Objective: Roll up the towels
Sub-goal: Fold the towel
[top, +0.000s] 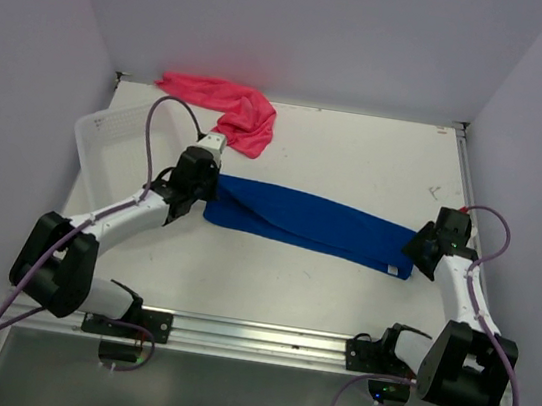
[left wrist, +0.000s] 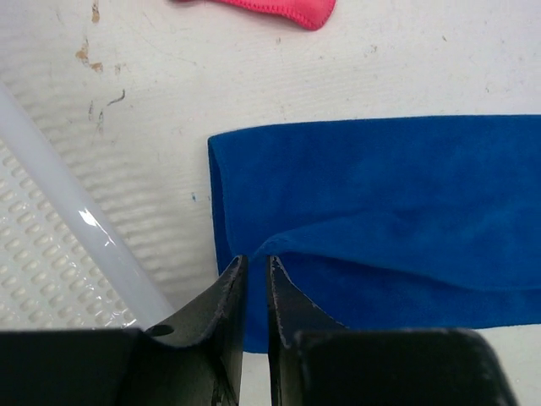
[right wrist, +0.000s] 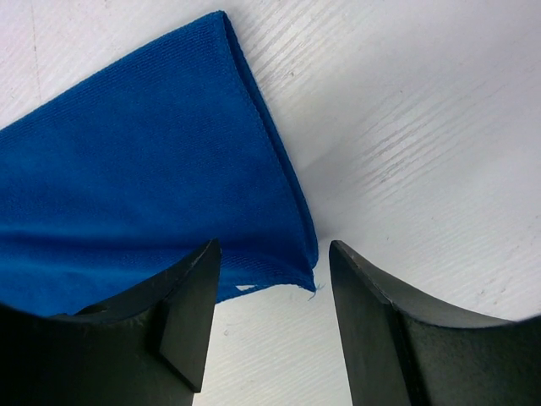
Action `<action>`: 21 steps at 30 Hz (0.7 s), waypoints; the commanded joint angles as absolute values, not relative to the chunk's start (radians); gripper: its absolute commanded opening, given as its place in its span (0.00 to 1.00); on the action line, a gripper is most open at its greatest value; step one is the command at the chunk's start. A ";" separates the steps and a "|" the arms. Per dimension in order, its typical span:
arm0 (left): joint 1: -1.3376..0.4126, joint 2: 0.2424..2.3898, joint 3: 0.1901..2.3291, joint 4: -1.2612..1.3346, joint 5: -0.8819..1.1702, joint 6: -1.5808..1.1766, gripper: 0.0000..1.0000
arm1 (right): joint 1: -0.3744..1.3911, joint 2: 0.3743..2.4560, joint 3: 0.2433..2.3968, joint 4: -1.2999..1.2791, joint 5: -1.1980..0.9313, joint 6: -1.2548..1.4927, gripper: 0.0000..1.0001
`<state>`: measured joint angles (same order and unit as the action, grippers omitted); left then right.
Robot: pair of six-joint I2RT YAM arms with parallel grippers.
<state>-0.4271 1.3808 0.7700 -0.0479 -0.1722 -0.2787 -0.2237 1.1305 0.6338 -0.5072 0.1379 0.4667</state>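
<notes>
— White table (top: 357, 165) under everything. On it?
— Across mid-frame, blue towel (top: 308, 223), folded into a long strip. At left edge, slotted basket (top: 108, 140); upper left, pink towel (top: 229, 106), bunched.
— And right gripper (right wrist: 272, 245)?
— Spread apart, straddling the strip's right corner.
— And left gripper (left wrist: 254, 262)?
— Nearly together at the fold on the strip's left end; pinching or not, cannot tell.

White scuffed tabletop (top: 321, 281), pale lilac walls (top: 306, 26) on three sides (evenly lit), near-edge metal rail (top: 262, 338)

White arm links (top: 128, 211), black joints (top: 60, 264), looping lilac cables (top: 150, 131)
</notes>
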 commanded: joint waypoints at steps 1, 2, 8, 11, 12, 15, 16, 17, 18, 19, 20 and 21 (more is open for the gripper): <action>-0.431 1.332 0.758 -0.048 -0.202 -0.287 0.19 | -0.225 1.117 0.667 -0.514 0.143 0.471 0.58; -0.433 1.325 0.759 -0.055 -0.210 -0.287 0.20 | -0.225 1.121 0.669 -0.515 0.141 0.471 0.58; -0.431 1.316 0.761 -0.083 -0.221 -0.285 0.30 | -0.227 1.135 0.678 -0.511 0.137 0.476 0.58; -0.431 1.298 0.759 -0.084 -0.221 -0.290 0.31 | -0.227 1.138 0.687 -0.511 0.135 0.482 0.58; -0.431 1.298 0.762 -0.084 -0.218 -0.293 0.30 | -0.229 1.141 0.692 -0.509 0.133 0.483 0.58; -0.431 1.312 0.787 -0.074 -0.186 -0.308 0.28 | -0.226 1.158 0.710 -0.500 0.123 0.500 0.56; -0.431 1.318 0.793 -0.069 -0.175 -0.313 0.24 | -0.225 1.164 0.716 -0.500 0.121 0.503 0.55; -0.431 1.336 0.807 -0.063 -0.161 -0.316 0.20 | -0.227 1.173 0.725 -0.500 0.115 0.506 0.53; -0.431 1.347 0.814 -0.055 -0.147 -0.321 0.16 | -0.227 1.180 0.742 -0.500 0.110 0.508 0.51; -0.433 1.368 0.822 -0.046 -0.126 -0.328 0.15 | -0.227 1.196 0.752 -0.503 0.106 0.506 0.48; -0.434 1.377 0.837 -0.045 -0.121 -0.333 0.15 | -0.227 1.203 0.761 -0.505 0.085 0.502 0.47; -0.439 1.387 0.844 -0.040 -0.114 -0.334 0.14 | -0.227 1.209 0.778 -0.506 0.075 0.499 0.47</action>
